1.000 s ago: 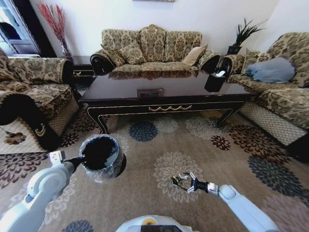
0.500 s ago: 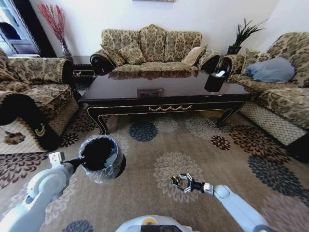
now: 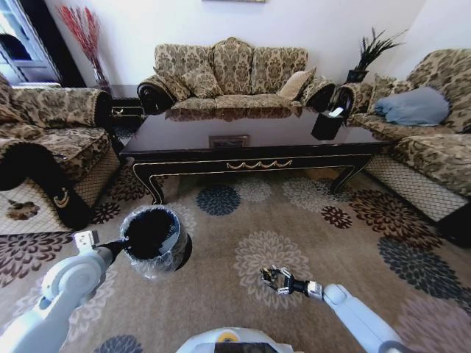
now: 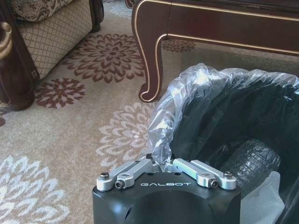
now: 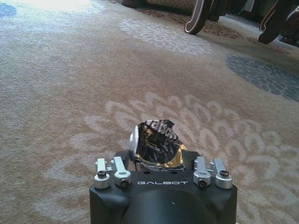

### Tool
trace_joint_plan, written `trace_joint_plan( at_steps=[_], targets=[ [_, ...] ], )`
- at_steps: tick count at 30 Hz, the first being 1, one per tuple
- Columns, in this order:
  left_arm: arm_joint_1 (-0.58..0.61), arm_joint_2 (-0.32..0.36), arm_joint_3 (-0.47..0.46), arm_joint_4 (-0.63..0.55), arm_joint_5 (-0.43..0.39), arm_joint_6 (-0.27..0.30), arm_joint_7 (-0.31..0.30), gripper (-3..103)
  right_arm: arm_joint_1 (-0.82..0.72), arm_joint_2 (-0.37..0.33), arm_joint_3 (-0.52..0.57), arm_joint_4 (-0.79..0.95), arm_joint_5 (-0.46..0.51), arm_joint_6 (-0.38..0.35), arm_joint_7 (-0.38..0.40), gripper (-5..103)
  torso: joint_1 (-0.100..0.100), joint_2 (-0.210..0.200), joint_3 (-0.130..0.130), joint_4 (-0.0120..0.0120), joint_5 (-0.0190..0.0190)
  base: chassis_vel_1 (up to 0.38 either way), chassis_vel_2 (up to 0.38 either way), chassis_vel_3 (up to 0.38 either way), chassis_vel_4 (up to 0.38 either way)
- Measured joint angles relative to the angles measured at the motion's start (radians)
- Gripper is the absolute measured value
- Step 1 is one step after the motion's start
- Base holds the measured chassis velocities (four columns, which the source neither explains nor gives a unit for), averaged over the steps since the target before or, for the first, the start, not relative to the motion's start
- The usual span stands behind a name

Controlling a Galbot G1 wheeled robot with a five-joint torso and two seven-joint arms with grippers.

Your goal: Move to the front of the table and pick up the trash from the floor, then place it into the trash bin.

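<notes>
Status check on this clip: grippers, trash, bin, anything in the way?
Left gripper shut on trash bin liner rim. Right gripper closing on dark wrapper, low over carpet. Nothing between them.

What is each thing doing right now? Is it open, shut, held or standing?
Trash bin: lined with a plastic bag, rim held by left gripper.
Left gripper: shut on the bin's rim.
Right gripper: closing on the wrapper.
Wrapper: crumpled, on the carpet.
Table: standing upright.

Trash: crumpled dark wrapper (image 5: 156, 147) with gold edge and white lettering, standing upright between the right gripper's (image 3: 274, 277) jaws, on the carpet. Trash bin (image 3: 153, 239): round, black, clear crinkly liner; rim pinched in the left gripper's (image 4: 164, 164) jaws.
</notes>
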Motion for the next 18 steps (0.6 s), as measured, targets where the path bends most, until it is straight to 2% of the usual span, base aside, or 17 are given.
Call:
trace_joint_plan(
  at_steps=[2,5,6,8,11,13,15,18],
  targets=[
    [0.0,-0.001,0.0,0.001,0.0,0.0,0.0,2,0.001,0.003,0.0,-0.004,-0.001,0.001,0.002,61,0.0,0.0,0.0,0.0,0.0,0.0,0.0,0.0,0.0],
    [-0.002,-0.005,0.004,0.002,0.0,0.0,0.0,2,0.003,0.008,-0.002,-0.015,-0.005,0.003,0.003,44,0.0,0.0,0.0,0.0,0.0001,0.0,0.0,0.0,0.0],
    [-0.002,-0.005,0.004,0.002,0.0,0.0,0.0,2,0.003,0.008,-0.002,-0.015,-0.005,0.003,0.003,44,0.0,0.0,0.0,0.0,0.0001,0.0,0.0,0.0,0.0],
    [-0.002,-0.005,0.005,0.002,0.0,0.0,0.0,2,0.004,0.008,-0.003,-0.019,-0.006,0.005,0.003,34,0.0,0.0,0.0,-0.0001,0.0,0.0,0.0,0.0,0.0],
    [-0.005,-0.004,0.006,0.003,0.0,0.0,0.0,2,0.006,0.008,-0.001,-0.027,-0.007,0.009,0.003,28,0.0,0.0,0.0,-0.0001,0.0,0.0,0.0,0.0,0.0],
    [-0.007,-0.003,0.008,0.005,0.0,0.0,0.0,2,0.007,0.008,0.001,-0.031,-0.008,0.011,0.004,18,0.0,0.0,0.0,-0.0002,-0.0002,0.0,0.0,0.0,0.0],
    [-0.01,-0.004,0.012,0.008,0.0,0.0,0.0,2,0.005,0.006,0.003,-0.029,-0.008,0.013,0.004,12,0.0,0.0,0.0,-0.0001,-0.0001,0.0,0.0,0.0,0.0],
    [-0.012,-0.005,0.015,0.011,0.0,0.0,0.0,2,0.002,0.002,0.004,-0.021,-0.007,0.014,0.003,11,0.0,0.0,0.0,-0.0001,0.0002,0.0,0.0,0.0,0.0]
  ],
)
